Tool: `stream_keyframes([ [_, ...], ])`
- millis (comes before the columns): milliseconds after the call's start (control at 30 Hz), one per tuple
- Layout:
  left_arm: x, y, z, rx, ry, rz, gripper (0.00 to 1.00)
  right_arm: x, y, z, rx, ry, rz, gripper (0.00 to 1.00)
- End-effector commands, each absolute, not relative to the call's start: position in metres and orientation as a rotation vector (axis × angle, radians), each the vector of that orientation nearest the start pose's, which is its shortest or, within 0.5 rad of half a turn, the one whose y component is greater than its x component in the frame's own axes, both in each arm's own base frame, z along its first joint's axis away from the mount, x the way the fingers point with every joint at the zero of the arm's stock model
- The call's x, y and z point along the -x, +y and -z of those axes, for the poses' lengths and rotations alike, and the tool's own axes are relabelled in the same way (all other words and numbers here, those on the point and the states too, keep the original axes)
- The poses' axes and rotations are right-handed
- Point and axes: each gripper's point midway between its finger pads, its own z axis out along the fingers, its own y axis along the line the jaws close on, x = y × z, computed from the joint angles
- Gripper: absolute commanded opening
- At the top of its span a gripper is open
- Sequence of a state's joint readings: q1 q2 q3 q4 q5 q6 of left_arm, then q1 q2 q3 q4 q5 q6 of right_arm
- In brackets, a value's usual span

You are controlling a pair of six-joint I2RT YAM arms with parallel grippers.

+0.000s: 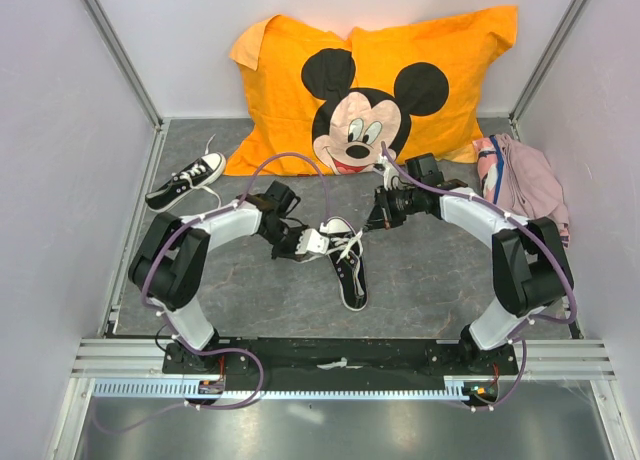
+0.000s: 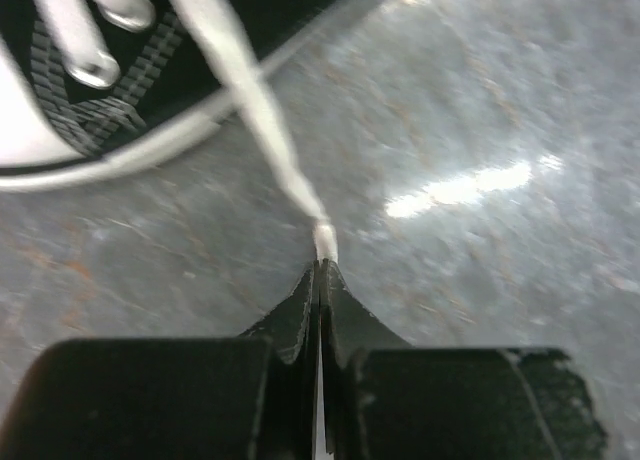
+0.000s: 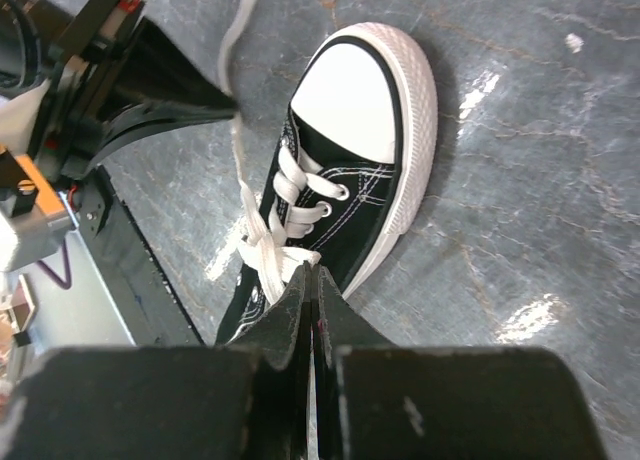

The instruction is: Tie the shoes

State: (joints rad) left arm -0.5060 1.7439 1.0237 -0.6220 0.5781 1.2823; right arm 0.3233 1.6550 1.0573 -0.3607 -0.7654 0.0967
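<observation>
One black shoe (image 1: 347,265) with a white toe cap lies in the middle of the grey table, its white laces loose. My left gripper (image 1: 305,245) is just left of its toe. In the left wrist view the left gripper (image 2: 322,268) is shut on a white lace (image 2: 265,110) that runs taut to the shoe (image 2: 120,130). My right gripper (image 1: 379,220) is up and right of the shoe. In the right wrist view it (image 3: 316,272) is shut on a lace (image 3: 262,255) above the shoe (image 3: 350,170). The second shoe (image 1: 186,181) lies at the far left.
An orange Mickey Mouse pillow (image 1: 370,90) leans on the back wall. A pink garment (image 1: 522,178) lies at the right rear. White walls and metal rails (image 1: 135,230) bound the table. The left gripper's body (image 3: 120,90) shows in the right wrist view.
</observation>
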Motion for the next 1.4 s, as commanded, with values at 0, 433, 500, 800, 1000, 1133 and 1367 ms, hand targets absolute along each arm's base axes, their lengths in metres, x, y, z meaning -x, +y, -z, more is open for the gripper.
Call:
stream_keyframes([
  [0,-0.242,-0.203,-0.025,2.800,-2.020,-0.828,0.02,-0.315,0.225,-0.119,0.616,2.351,-1.040,0.00],
  [433,-0.236,-0.189,-0.018,2.786,-2.031,-0.803,0.01,-0.332,0.206,-0.122,0.583,2.327,-0.919,0.00],
  [500,-0.235,-0.188,-0.016,2.781,-2.031,-0.807,0.02,-0.333,0.203,-0.121,0.576,2.329,-0.898,0.00],
  [800,-0.234,-0.179,-0.013,2.786,-2.036,-0.773,0.01,-0.338,0.187,-0.117,0.560,2.328,-0.789,0.00],
  [1000,-0.233,-0.161,-0.011,2.799,-2.007,-0.732,0.02,-0.336,0.184,-0.114,0.553,2.334,-0.772,0.00],
  [1133,-0.232,-0.148,-0.009,2.798,-2.009,-0.703,0.02,-0.336,0.181,-0.112,0.544,2.336,-0.745,0.00],
  [1367,-0.219,-0.145,-0.009,2.818,-2.001,-0.720,0.02,-0.333,0.166,-0.109,0.543,2.326,-0.639,0.00],
])
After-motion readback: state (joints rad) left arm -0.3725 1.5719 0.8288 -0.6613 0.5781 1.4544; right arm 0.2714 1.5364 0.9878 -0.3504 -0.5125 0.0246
